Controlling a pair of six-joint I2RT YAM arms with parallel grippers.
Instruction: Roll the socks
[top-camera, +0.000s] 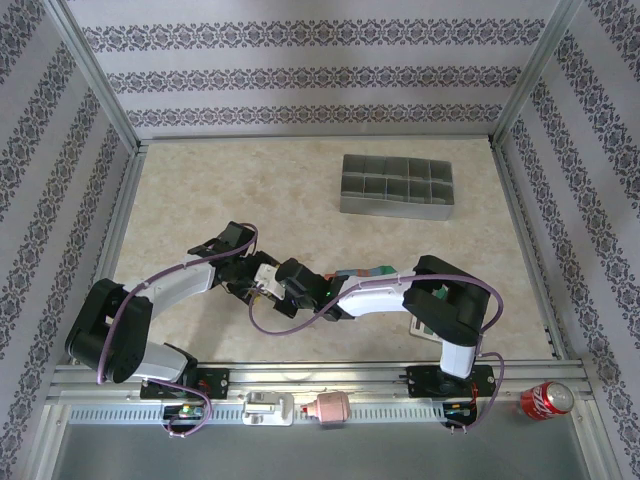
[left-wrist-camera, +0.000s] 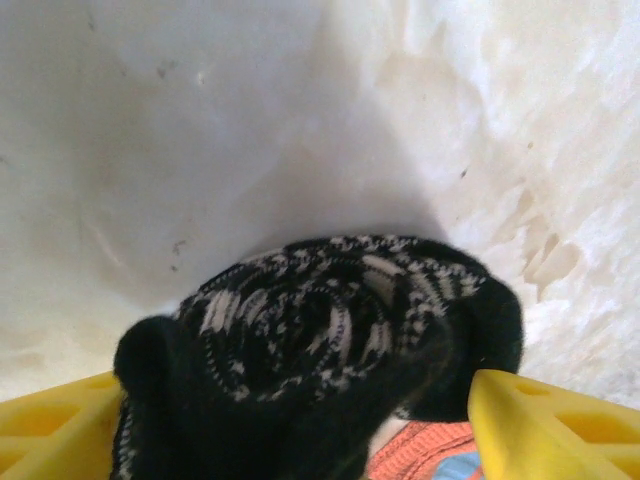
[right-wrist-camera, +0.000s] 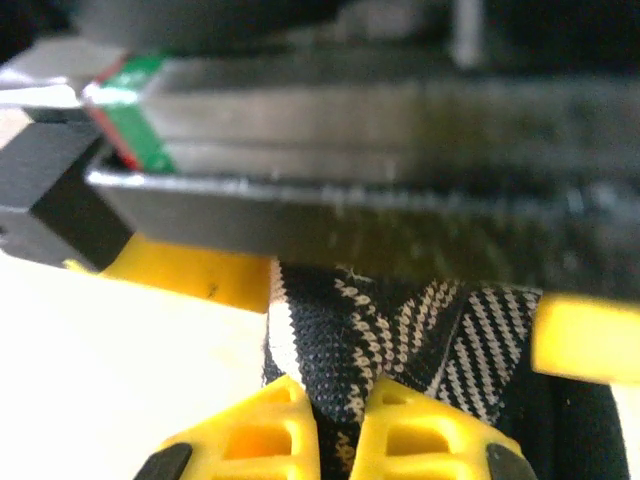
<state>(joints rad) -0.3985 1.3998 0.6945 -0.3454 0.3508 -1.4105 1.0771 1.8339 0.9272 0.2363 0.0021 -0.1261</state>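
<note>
Loosely, black sock (left-wrist-camera: 330, 320) (bunched) sits inside the left gripper (left-wrist-camera: 300, 410).

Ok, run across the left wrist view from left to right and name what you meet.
Yellow finger → rolled black striped sock lying between the open fingers → other yellow finger.

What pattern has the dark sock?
The sock is black with beige stripes; left wrist view shows it best.
</note>
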